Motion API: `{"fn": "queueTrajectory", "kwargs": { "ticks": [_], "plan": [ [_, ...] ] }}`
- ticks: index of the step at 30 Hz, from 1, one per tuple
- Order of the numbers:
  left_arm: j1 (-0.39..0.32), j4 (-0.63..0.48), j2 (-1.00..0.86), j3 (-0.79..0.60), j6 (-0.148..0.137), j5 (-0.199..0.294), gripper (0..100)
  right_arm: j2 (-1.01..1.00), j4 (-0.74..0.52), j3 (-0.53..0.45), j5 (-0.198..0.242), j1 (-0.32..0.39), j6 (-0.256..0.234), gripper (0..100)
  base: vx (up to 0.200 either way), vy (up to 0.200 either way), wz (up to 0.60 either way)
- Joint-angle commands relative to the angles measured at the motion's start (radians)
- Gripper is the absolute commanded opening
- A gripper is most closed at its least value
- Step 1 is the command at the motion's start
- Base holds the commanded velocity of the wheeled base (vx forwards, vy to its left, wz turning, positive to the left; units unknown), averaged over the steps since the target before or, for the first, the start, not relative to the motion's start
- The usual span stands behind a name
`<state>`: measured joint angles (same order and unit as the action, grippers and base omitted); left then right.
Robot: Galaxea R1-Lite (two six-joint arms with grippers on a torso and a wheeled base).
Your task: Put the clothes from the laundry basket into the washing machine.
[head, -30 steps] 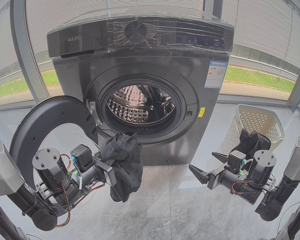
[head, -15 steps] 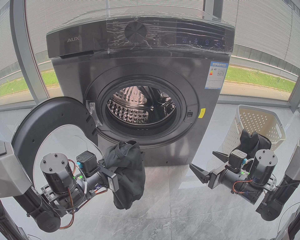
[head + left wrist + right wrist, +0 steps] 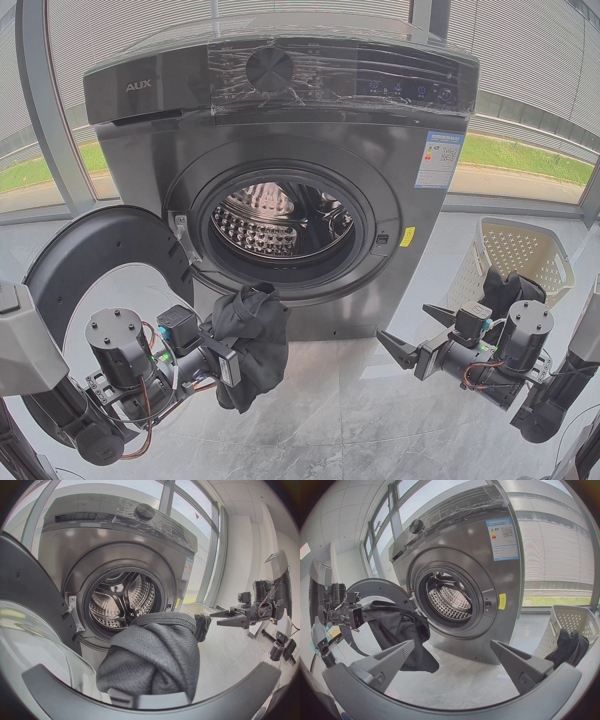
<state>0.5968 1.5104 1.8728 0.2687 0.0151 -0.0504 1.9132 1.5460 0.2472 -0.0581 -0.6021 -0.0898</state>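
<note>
Right now the left gripper (image 3: 232,355) is clamped on a dark grey garment (image 3: 256,331), holding it clear of the floor (image 3: 350,412) just in front of the washing machine (image 3: 281,144). The garment is below the lower left rim of the machine's round opening. The cloth bunches over this gripper's fingers and hangs from it in a loose fold. Its top edge sits close to the bottom of the opening's ring, but I cannot tell whether it touches the machine's front. The machine's door (image 3: 94,262) is swung wide open to the left, and the steel drum (image 3: 275,219) shows behind the opening.

Over on the right, the right gripper (image 3: 403,322) has its fingers spread wide with nothing between them. It hangs above the floor near the machine's right front corner, pointing left. Behind it, beside the machine's right side, stands the white laundry basket (image 3: 531,247). More dark clothes (image 3: 509,290) are heaped in the basket and spill over its near rim.

In the left wrist view the garment (image 3: 156,655) fills the foreground in front of the drum, with the right gripper (image 3: 220,617) well apart from it.
</note>
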Motion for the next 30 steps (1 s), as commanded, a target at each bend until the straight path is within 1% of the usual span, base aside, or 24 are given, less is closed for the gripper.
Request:
{"fn": "queueTrajectory", "kwargs": {
  "ticks": [1,2,11,20,30],
  "plan": [
    [0.001,0.001,0.003,0.001,0.000,0.000,0,0.006,0.000,0.001,0.000,-0.001,-0.001,100,0.200,0.000,0.00],
    [0.001,0.001,0.003,0.000,0.000,0.000,0,0.006,0.000,0.001,0.000,-0.001,-0.001,100,0.200,0.000,0.00],
    [0.018,0.001,0.006,-0.008,0.000,0.000,0,0.006,0.000,0.000,0.001,-0.002,-0.001,100,0.000,0.000,0.00],
    [0.021,0.001,0.025,-0.008,0.000,0.000,0,0.012,0.000,0.001,0.001,-0.002,-0.002,100,0.200,0.000,0.00],
    [0.023,0.002,0.032,-0.008,0.000,0.000,0,0.013,0.000,0.000,0.003,-0.002,-0.002,100,0.000,0.000,0.00]
  ]
}}
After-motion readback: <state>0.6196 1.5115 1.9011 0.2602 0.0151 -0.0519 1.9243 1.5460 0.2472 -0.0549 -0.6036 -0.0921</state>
